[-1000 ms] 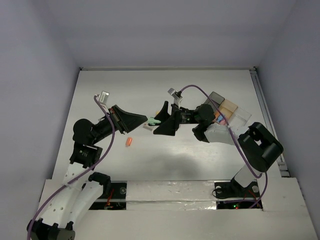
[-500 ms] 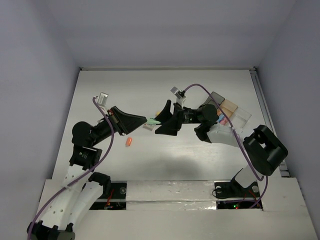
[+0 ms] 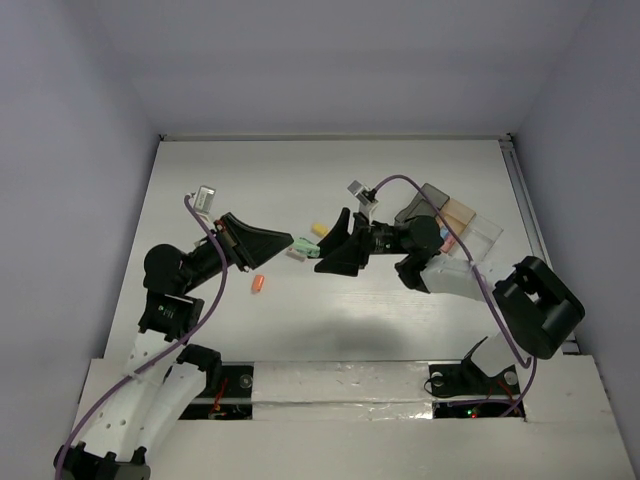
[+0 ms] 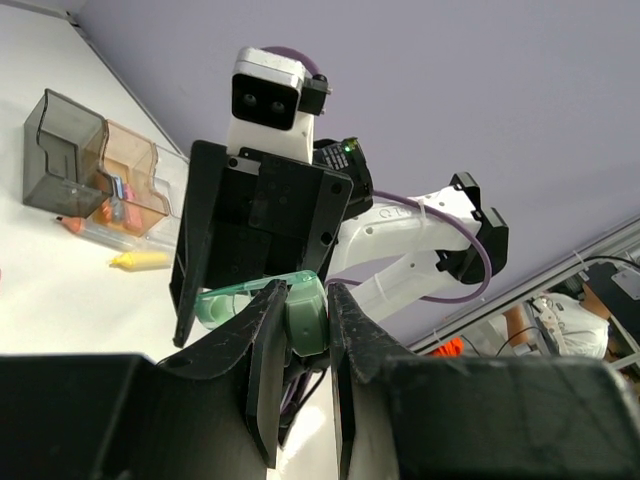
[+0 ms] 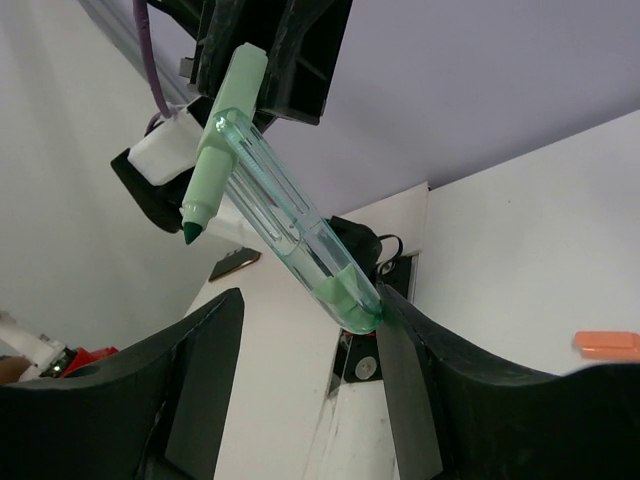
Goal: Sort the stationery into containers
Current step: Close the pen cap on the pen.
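My left gripper (image 3: 292, 241) is shut on a green marker (image 3: 304, 243) with a clear cap and holds it above the table. In the left wrist view its fingers (image 4: 268, 340) clamp the marker's green end (image 4: 305, 325). My right gripper (image 3: 326, 246) is open facing it. In the right wrist view the marker (image 5: 285, 235) hangs between the spread fingers and its clear end touches the right finger (image 5: 415, 400). The joined bins (image 3: 455, 220) stand at the right, the smoky dark one (image 4: 60, 150) beside the tan one (image 4: 132, 182), with a few coloured pieces inside.
An orange piece (image 3: 258, 285) lies on the table below the left gripper and shows in the right wrist view (image 5: 607, 345). A yellow piece (image 3: 320, 229) lies behind the grippers, also in the left wrist view (image 4: 140, 261). A small pale block (image 3: 295, 254) lies under the marker.
My right gripper has shifted slightly right and down and is closing around the marker. My left gripper keeps hold of the green marker, hardly moving.
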Controlling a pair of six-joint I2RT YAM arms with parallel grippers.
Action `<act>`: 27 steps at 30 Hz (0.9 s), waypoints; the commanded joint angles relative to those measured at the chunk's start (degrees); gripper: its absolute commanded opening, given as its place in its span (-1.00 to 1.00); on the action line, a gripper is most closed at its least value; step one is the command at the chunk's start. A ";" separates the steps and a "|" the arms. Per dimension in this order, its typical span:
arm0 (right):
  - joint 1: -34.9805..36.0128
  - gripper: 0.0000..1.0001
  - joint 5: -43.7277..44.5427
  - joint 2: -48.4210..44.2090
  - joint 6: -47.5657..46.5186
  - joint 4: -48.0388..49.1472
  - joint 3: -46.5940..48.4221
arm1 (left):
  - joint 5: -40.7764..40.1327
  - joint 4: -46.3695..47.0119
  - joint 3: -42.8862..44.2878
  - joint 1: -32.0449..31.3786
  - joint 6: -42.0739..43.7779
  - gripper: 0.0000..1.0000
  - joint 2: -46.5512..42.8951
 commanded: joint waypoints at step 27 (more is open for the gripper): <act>0.40 -0.70 -1.11 -4.78 -1.50 19.83 -0.95 | -6.04 -6.91 -0.80 0.45 10.38 -1.00 0.44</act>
